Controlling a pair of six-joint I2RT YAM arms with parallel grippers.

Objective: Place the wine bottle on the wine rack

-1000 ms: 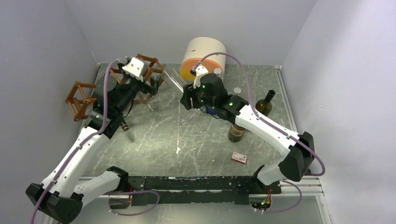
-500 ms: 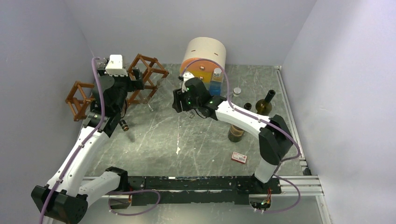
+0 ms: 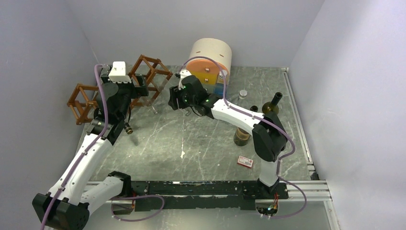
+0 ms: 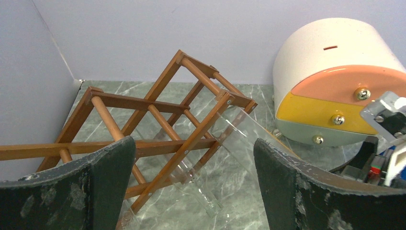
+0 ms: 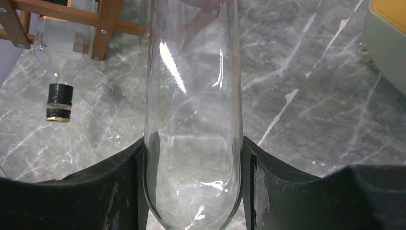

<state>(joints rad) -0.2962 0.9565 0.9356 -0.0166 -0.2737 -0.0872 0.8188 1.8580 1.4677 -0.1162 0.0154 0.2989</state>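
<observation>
The wine rack point(image 3: 152, 74) is a reddish-brown stick lattice at the back left, also in the left wrist view point(image 4: 158, 115). My right gripper point(image 3: 172, 99) is shut on the base of a clear glass wine bottle point(image 5: 191, 91). The bottle point(image 4: 239, 129) lies tilted, its neck poking through a cell at the right end of the rack. The right fingers point(image 5: 119, 182) press both sides of the glass. My left gripper point(image 3: 140, 90) hovers by the rack, open and empty point(image 4: 194, 146).
Another clear bottle with a black cap point(image 5: 59, 101) lies in the rack. A round cream-and-orange drawer cabinet point(image 3: 210, 55) stands behind. Two dark bottles point(image 3: 271, 106) point(image 3: 242, 136), a small white cap point(image 3: 243, 94) and a red box point(image 3: 245, 162) are on the right.
My right arm has carried the clear bottle left, toward and into the rack. My left gripper has drawn back left off the rack's right cells.
</observation>
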